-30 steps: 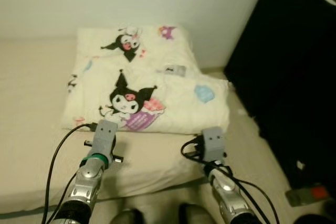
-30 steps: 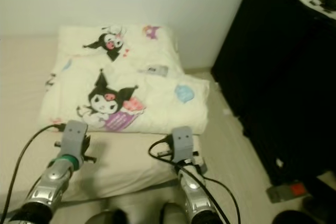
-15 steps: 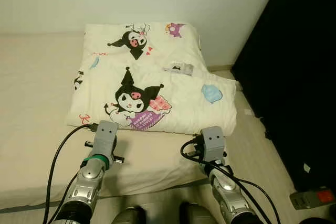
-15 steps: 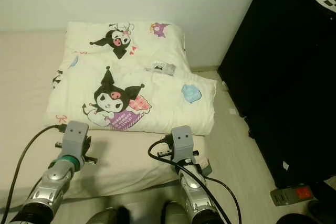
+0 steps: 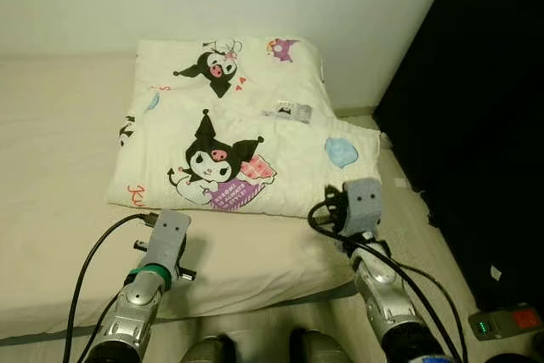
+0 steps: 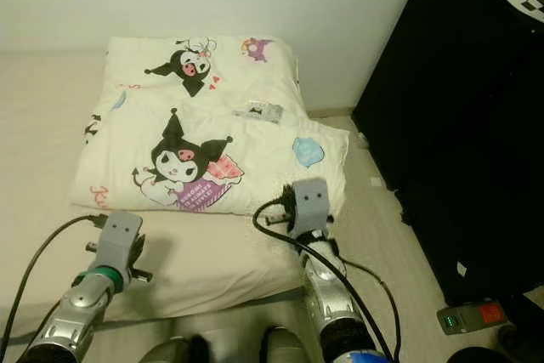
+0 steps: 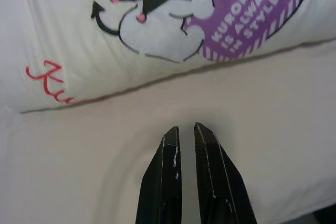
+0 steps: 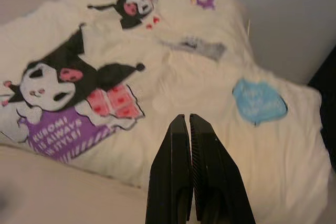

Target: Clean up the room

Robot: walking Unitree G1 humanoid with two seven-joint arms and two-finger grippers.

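risk: the right gripper point(image 8: 189, 121), fingers pressed shut, could shove the folded blanket point(image 5: 246, 133) at 12 o'clock instead of gripping it. left gripper point(image 7: 185, 129) hovers nearly closed, holding nothing, over the mattress point(image 5: 59, 176).

The quilt point(image 5: 246, 138) is soft matt cloth, puffy and printed. The bed point(image 5: 59, 176) wears smooth matt beige fabric. Both arms point(image 5: 136, 316) are shiny silver metal.

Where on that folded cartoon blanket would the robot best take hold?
Probably at the folded blanket's near edge by the right corner, coming in low from the robot's side. That edge lies thick and slightly overhangs the mattress, and the right hand, fingers shut, hovers just before it.
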